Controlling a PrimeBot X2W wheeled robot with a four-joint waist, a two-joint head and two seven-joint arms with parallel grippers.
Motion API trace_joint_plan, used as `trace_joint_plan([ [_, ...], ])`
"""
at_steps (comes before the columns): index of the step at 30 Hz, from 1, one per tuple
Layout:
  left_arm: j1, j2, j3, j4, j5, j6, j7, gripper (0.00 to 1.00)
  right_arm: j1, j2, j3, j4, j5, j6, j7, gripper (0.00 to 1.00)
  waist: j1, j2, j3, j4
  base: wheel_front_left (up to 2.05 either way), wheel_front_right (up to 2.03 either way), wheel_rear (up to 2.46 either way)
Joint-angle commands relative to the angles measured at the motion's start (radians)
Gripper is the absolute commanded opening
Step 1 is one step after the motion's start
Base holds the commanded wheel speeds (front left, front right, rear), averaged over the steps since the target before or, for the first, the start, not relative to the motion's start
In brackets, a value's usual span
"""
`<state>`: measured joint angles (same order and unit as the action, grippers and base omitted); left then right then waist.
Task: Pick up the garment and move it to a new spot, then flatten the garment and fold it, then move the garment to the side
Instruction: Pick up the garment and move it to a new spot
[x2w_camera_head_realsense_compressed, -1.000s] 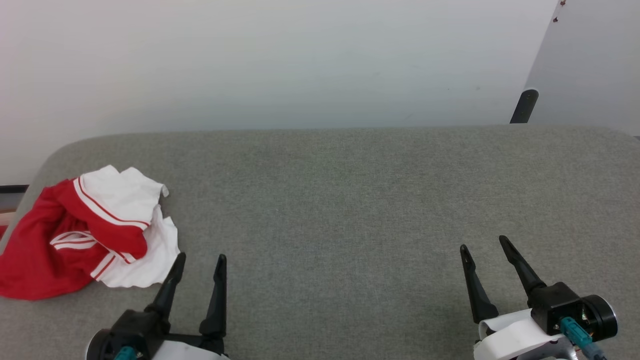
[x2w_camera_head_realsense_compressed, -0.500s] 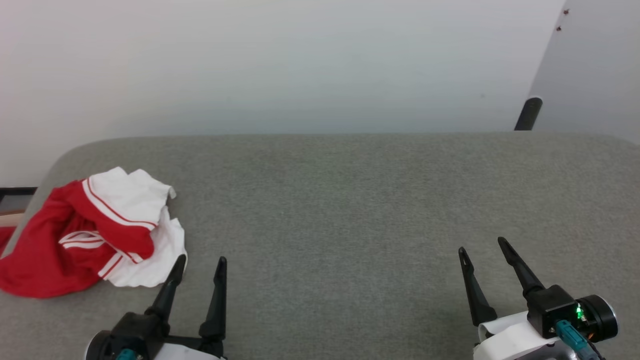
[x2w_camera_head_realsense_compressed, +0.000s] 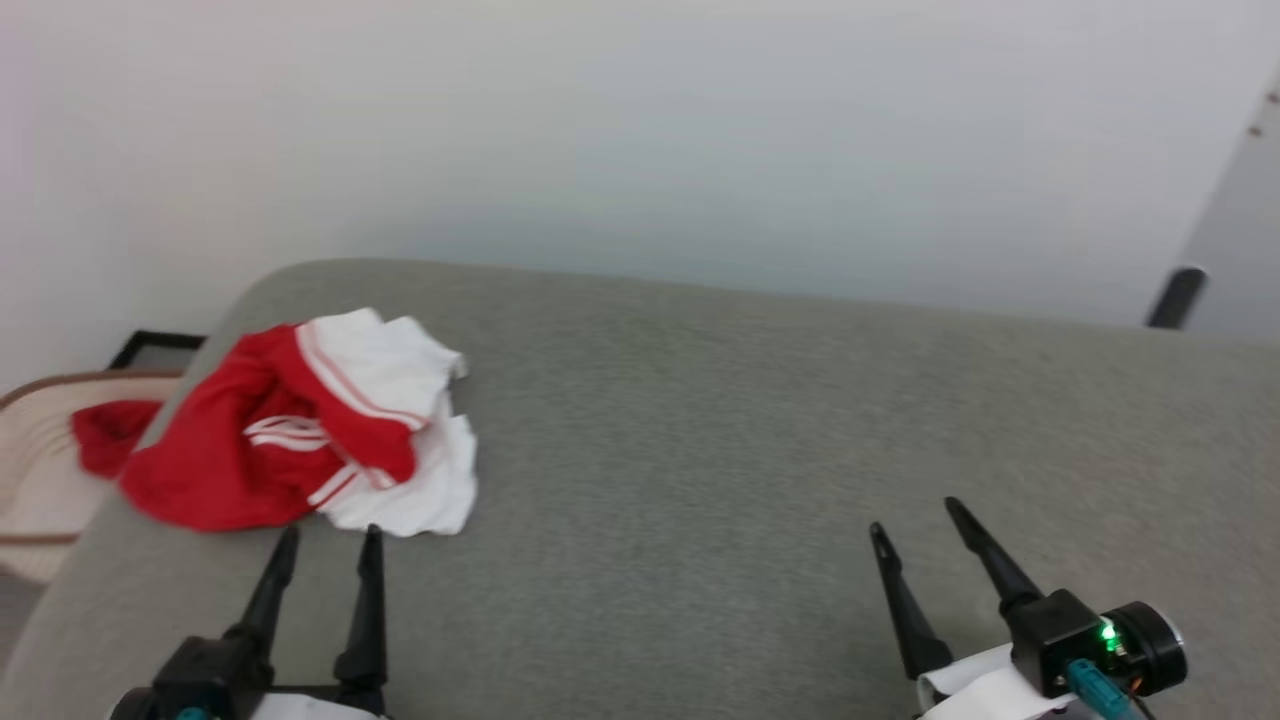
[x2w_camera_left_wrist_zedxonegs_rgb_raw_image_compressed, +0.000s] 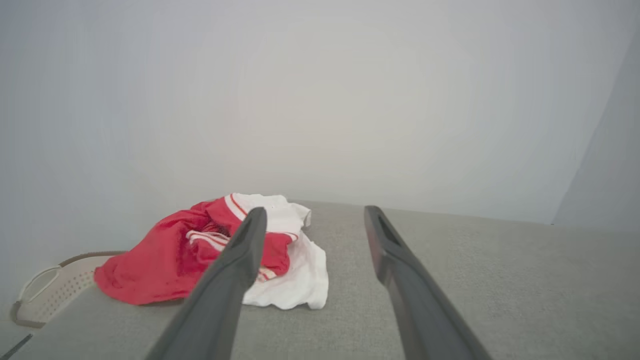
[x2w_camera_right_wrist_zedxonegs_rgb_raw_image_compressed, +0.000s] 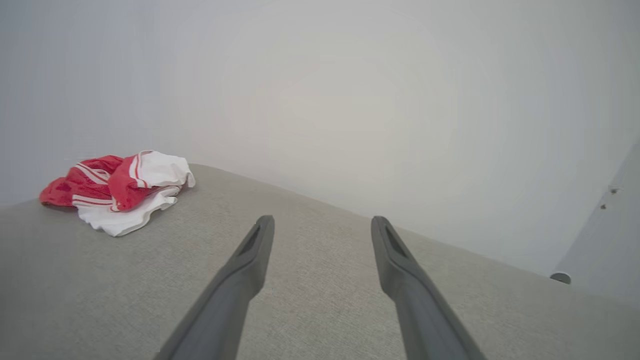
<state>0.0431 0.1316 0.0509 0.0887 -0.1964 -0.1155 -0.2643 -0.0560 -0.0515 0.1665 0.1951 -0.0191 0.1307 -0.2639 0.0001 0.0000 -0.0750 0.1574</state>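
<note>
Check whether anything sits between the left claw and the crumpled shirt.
Nothing visible does. The open left claw sits just short of the garment, with just the grey surface between them.

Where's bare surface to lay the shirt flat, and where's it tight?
Free: the grey surface from the garment across to the right hand, back to the wall. Crowded: the left corner, where the garment lies just beyond the left hand, basket off the edge.
</note>
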Motion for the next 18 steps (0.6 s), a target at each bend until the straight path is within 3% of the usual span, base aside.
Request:
trace_joint_plan([
  [1, 0.014, 0.007, 0.007, 0.004, -0.006, 0.007, 0.0, 1.0, -0.003, 0.002, 0.009, 0.002, 0.004, 0.0, -0.001, 1.0, -0.0001, 0.0, -0.033, 0.081, 0.0, 0.0, 0.0],
  [11, 0.023, 0.031, 0.039, 0.001, -0.025, 0.027, 0.017, 1.0, -0.015, 0.002, 0.054, 0.012, 0.038, 0.0, -0.001, 1.0, -0.0001, 0.0, -0.057, 0.234, 0.0, 0.0, 0.0],
  [18, 0.004, 0.046, 0.047, -0.007, -0.05, 0.025, 0.041, 1.0, -0.025, 0.002, 0.055, 0.016, 0.032, 0.0, -0.001, 1.0, -0.0001, 0.0, -0.046, 0.259, 0.0, 0.0, 0.0],
])
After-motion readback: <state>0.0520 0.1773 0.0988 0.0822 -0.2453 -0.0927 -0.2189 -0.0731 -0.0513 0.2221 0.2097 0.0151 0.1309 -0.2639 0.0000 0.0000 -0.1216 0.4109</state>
